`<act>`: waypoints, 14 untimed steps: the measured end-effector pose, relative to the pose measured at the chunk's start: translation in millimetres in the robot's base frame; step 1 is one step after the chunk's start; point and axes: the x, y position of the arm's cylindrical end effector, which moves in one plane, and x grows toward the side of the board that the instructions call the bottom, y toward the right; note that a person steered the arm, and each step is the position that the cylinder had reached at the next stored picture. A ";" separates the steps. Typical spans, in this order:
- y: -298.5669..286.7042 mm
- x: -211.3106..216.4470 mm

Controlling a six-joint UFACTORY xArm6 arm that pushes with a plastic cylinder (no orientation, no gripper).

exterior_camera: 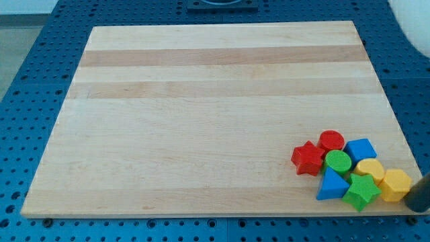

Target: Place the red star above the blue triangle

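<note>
The red star [308,158] lies at the left edge of a tight cluster near the board's bottom right corner. The blue triangle [331,185] sits just below and right of it, touching or nearly touching. A dark rod end shows at the view's right edge; my tip [418,205] is just right of the yellow block [395,185], over the board's corner. The rest of the rod is cut off by the frame.
The cluster also holds a red cylinder [331,141], a green cylinder [338,162], a blue block [361,150], a second yellow block [370,169] and a green star [362,192]. The wooden board [201,101] rests on a blue perforated table [27,81].
</note>
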 end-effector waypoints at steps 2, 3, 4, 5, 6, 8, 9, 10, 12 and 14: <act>-64.6 0.2; -79.2 -0.3; -102.3 -6.2; -131.3 -15.1; -150.5 -39.5; -153.5 -102.6; -153.5 -128.1; -154.8 -145.3; -154.8 -127.6; -155.0 -75.9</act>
